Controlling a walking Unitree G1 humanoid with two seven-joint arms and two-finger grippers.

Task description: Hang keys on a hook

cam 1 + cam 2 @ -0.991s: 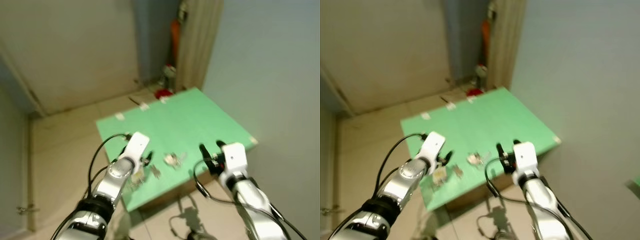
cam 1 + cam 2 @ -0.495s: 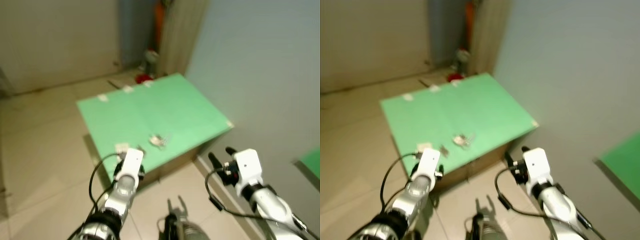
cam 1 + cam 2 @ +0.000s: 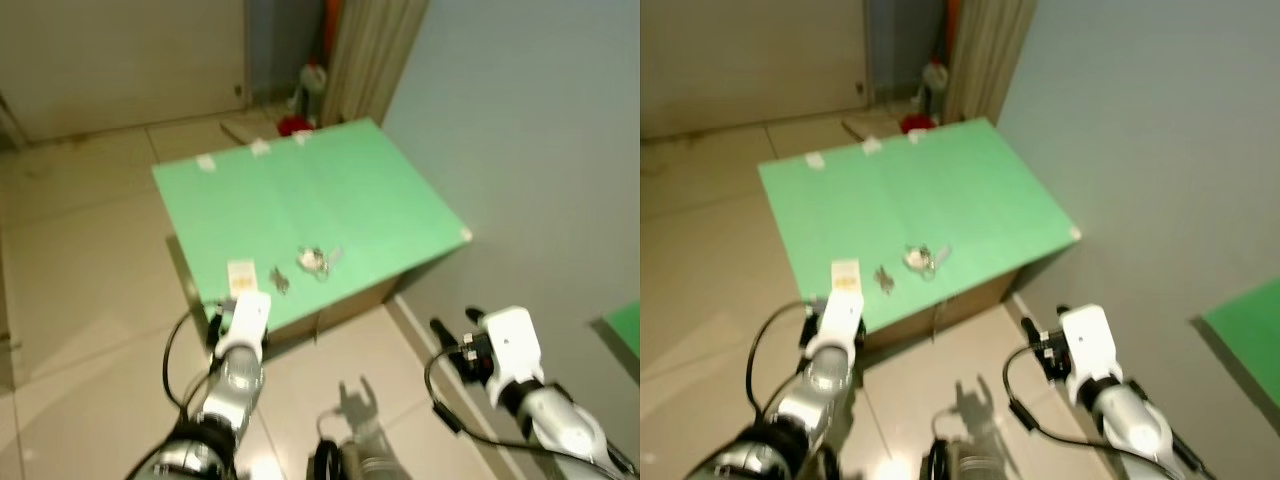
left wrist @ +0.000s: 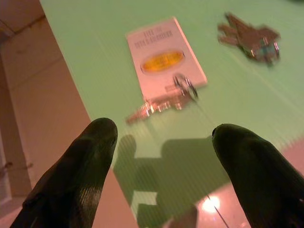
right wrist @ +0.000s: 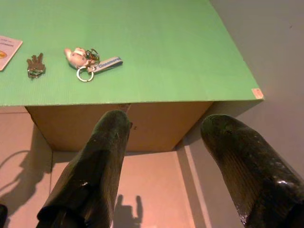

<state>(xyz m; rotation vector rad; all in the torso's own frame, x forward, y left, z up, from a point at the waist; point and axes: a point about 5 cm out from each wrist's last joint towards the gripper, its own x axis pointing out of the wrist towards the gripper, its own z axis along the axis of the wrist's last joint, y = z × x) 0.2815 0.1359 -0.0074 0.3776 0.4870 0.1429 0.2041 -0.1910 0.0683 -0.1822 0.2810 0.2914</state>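
Observation:
A keychain (image 3: 315, 260) with a white charm and a blue strap lies on the green table top (image 3: 370, 200) near its front edge. Left of it lie a small bunch of keys (image 3: 279, 280) and a white card (image 3: 240, 275). In the left wrist view a single key on a ring (image 4: 164, 100) rests at the card's (image 4: 164, 59) edge. My left gripper (image 4: 164, 130) hovers open over the table's front left corner, empty. My right gripper (image 5: 167, 121) is open and empty, in front of the table's right corner, over the floor.
The table is a cardboard box (image 5: 142, 126) on a tiled floor (image 3: 90, 330). A grey wall (image 3: 540, 150) runs close along the right. A curtain (image 3: 375, 50), a bottle (image 3: 312, 80) and a red object (image 3: 292, 125) stand behind the table. A green patch (image 3: 625, 330) shows at far right.
The camera has pulled back from the table and the view has shifted. The left gripper has come down nearer to the table top, and both grippers now sit at or before its front edge. The keys lie where they were.

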